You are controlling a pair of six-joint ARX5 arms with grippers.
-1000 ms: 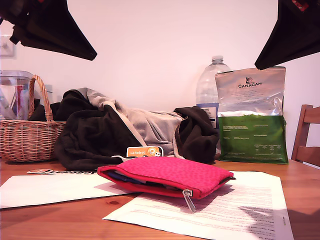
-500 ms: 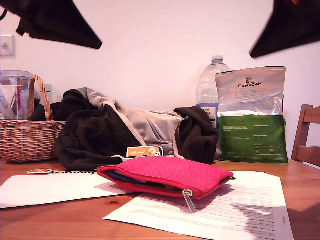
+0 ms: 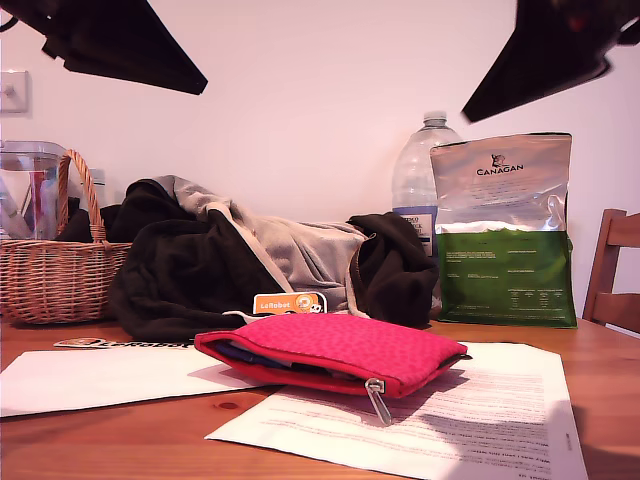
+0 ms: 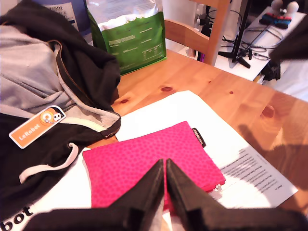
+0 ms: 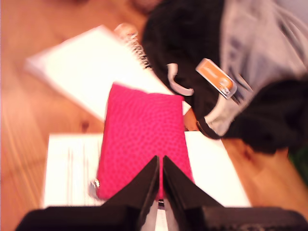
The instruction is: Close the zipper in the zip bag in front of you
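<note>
Hanging high, my first gripper (image 4: 165, 166) and my second gripper (image 5: 160, 163) have shifted inward, jaws pressed together; the zip bag (image 3: 335, 352) remains unzipped, untouched.

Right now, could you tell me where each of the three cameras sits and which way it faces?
Exterior view: low at table height, facing the zip bag, hoodie and wall; two dark arm parts hang in the upper corners.
First wrist view: above the table, looking down along my first gripper, shut, over the zip bag.
Second wrist view: above, looking down along my second gripper, shut, over the zip bag.
All three share the zip bag and hoodie.
</note>
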